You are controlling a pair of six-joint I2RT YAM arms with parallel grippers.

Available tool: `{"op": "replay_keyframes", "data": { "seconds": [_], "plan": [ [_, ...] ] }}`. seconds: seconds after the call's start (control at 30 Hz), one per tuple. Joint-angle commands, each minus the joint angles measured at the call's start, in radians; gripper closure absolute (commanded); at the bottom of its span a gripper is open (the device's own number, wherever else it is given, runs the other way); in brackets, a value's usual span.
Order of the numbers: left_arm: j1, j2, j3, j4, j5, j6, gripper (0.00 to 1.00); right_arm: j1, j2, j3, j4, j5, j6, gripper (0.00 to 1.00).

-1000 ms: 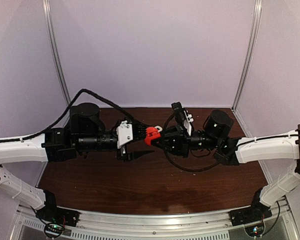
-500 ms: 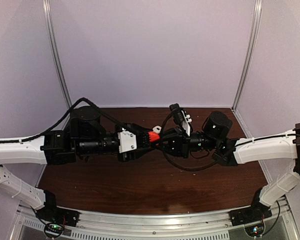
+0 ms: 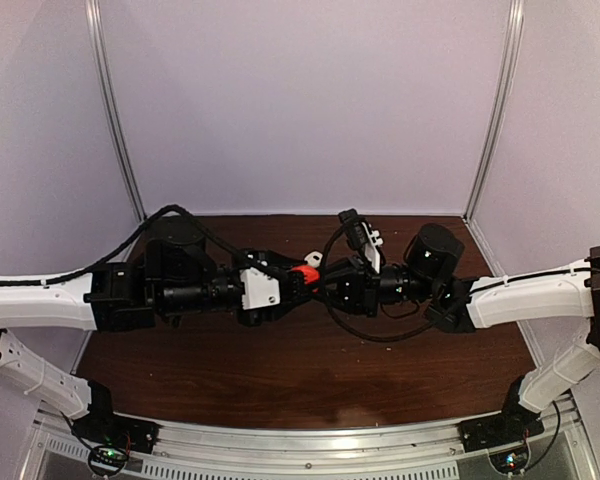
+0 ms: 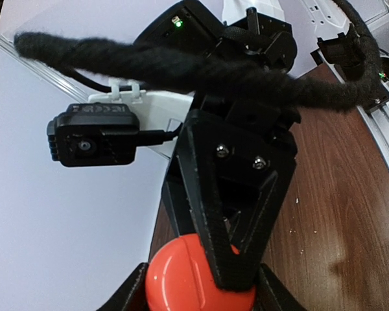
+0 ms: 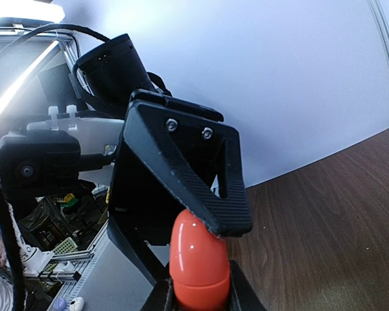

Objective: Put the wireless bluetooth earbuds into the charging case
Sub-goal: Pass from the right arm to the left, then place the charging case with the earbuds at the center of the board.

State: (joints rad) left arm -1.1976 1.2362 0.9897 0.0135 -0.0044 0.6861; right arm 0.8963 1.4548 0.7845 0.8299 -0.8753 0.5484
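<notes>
Left gripper (image 4: 201,295) half-closed around red case (image 4: 180,275)

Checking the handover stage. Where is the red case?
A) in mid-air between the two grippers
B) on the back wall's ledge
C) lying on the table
A: the red case hangs above the table, gripped by the right gripper, the left gripper's fingers flanking it.
</notes>
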Motion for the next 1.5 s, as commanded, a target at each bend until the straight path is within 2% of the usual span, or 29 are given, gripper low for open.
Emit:
{"op": "replay_keyframes", "data": {
  "seconds": [0.0, 0.1, 0.17, 0.3, 0.37, 0.53, 0.67, 0.77, 1.0, 1.13, 1.47],
  "plan": [
    [-0.033, 0.029, 0.003, -0.057, 0.035, 0.018, 0.61, -0.011, 0.001, 0.018, 0.072, 0.048, 0.024, 1.00],
    [-0.033, 0.024, -0.002, -0.050, 0.026, 0.003, 0.67, -0.011, 0.000, 0.015, 0.079, 0.039, 0.025, 1.00],
    [-0.031, 0.020, -0.011, -0.035, 0.019, -0.012, 0.69, -0.011, -0.001, 0.014, 0.082, 0.032, 0.025, 0.95],
    [0.003, 0.005, -0.028, 0.004, 0.059, -0.076, 0.74, -0.015, -0.007, 0.010, 0.080, 0.029, 0.020, 0.76],
    [0.036, -0.008, -0.048, 0.038, 0.090, -0.127, 0.75, -0.023, -0.015, 0.002, 0.081, 0.031, 0.019, 0.54],
    [0.153, -0.043, -0.115, 0.132, 0.220, -0.275, 0.77, -0.079, -0.047, -0.028, 0.089, 0.049, 0.025, 0.30],
    [0.267, -0.041, -0.190, 0.241, 0.305, -0.429, 0.77, -0.150, -0.088, -0.059, 0.062, 0.070, -0.002, 0.19],
    [0.328, 0.014, -0.219, 0.312, 0.306, -0.541, 0.77, -0.193, -0.132, -0.080, -0.003, 0.108, -0.046, 0.15],
    [0.444, 0.209, -0.203, 0.378, 0.181, -0.753, 0.78, -0.274, -0.205, -0.121, -0.079, 0.140, -0.100, 0.07],
    [0.517, 0.322, -0.147, 0.361, 0.163, -0.808, 0.78, -0.291, -0.223, -0.139, -0.094, 0.144, -0.111, 0.00],
    [0.665, 0.602, 0.033, 0.282, 0.221, -0.889, 0.76, -0.300, -0.235, -0.163, -0.109, 0.158, -0.116, 0.00]
  ]
}}
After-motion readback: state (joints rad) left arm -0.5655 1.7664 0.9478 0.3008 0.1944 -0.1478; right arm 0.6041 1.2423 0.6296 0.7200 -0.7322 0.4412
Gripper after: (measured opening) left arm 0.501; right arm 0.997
